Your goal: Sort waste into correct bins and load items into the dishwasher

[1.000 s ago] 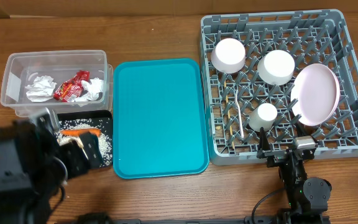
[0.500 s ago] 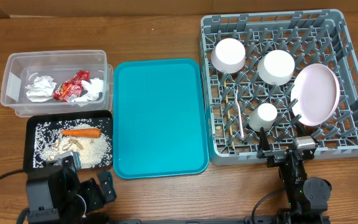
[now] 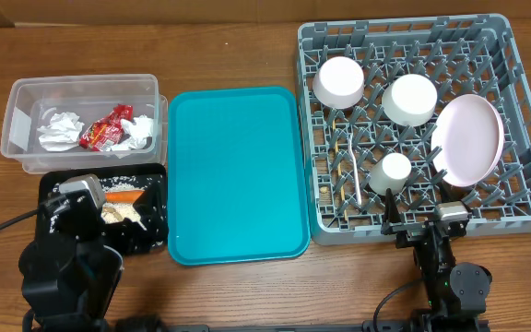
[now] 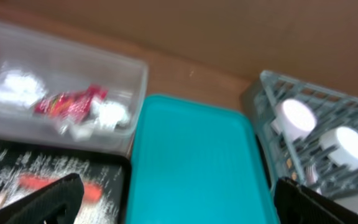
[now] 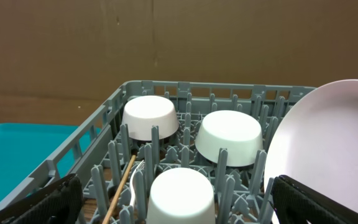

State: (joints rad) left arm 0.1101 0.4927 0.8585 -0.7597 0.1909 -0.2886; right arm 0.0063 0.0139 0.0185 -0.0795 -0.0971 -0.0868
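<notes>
Change vs half a second ago: left arm (image 3: pixel 67 254) has moved up from the 7 o'clock tabletop edge and now hangs over the black tray (image 3: pixel 159 242), hiding its left and lower part. Right arm has not moved. Nothing else has shifted.

Left gripper (image 4: pixel 178 185): fingers spread wide, nothing between them. It looks across the black tray and the teal tray (image 3: pixel 238 175).

Clear tub (image 3: pixel 21 92), 10 o'clock: two crumpled white napkins (image 3: pixel 58 131), with the red-orange wrapper (image 3: pixel 106 127) between them.

The black tray sits at 8 o'clock, just below the tub. It holds the carrot piece (image 3: pixel 125 195) and pale crumbs (image 3: pixel 118 214). The rest is under the arm.

The teal tray lies at centre, between the bins and the rack, with nothing on it.

Grey dish rack (image 3: pixel 404 23), 2 to 4 o'clock:
- Two white bowls (image 3: pixel 339 81) upside down, side by side at its 12 o'clock side.
- Small white cup (image 3: pixel 395 171) upside down, at 6 o'clock of the bowls.
- White fork (image 3: pixel 353 175) and chopstick (image 5: pixel 120 186) lying at 9 o'clock of the cup.
- Pale plate (image 3: pixel 468 138) leaning on the pegs at the rack's 3 o'clock side.

Right gripper (image 5: pixel 176 186): fingers spread wide, empty, at the rack's 6 o'clock edge, pointing into it.
</notes>
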